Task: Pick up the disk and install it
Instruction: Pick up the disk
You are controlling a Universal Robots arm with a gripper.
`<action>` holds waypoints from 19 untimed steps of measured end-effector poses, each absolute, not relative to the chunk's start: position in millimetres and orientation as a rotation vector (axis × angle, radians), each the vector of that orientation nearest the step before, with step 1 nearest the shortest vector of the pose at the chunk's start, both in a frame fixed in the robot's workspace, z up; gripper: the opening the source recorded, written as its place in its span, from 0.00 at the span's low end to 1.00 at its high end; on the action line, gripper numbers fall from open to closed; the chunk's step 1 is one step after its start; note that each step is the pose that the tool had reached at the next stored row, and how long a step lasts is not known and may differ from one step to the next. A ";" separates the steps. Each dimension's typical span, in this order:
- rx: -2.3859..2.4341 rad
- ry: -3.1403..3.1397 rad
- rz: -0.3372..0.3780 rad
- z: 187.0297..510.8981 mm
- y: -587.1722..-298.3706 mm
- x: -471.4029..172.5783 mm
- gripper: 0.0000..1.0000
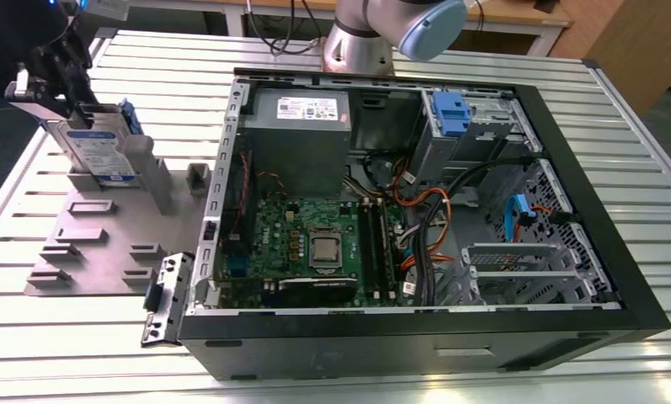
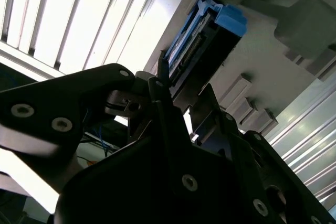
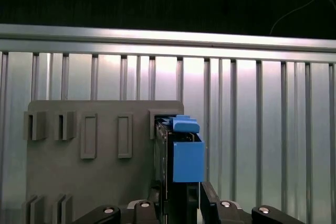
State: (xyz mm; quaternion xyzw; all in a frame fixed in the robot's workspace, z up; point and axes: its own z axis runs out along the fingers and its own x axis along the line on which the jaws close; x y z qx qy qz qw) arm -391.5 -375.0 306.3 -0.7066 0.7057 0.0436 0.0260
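The disk (image 1: 97,151) stands on end in a slot of the grey holder (image 1: 99,244) on the table (image 1: 43,353), beside the open computer (image 1: 425,337), its long axis roughly upright and its labelled face towards the exterior view's foreground. The gripper (image 1: 68,108) reaches down over its top edge, straddling it; whether it grips cannot be told.

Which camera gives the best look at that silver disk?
The exterior view: the disk stands on edge in the grey holder, its labelled face showing. In both wrist views the disk appears edge-on, blue frame foremost.
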 end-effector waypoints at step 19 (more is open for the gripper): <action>-2.165 2.202 0.132 301.8 -372.4 -391.2 0.42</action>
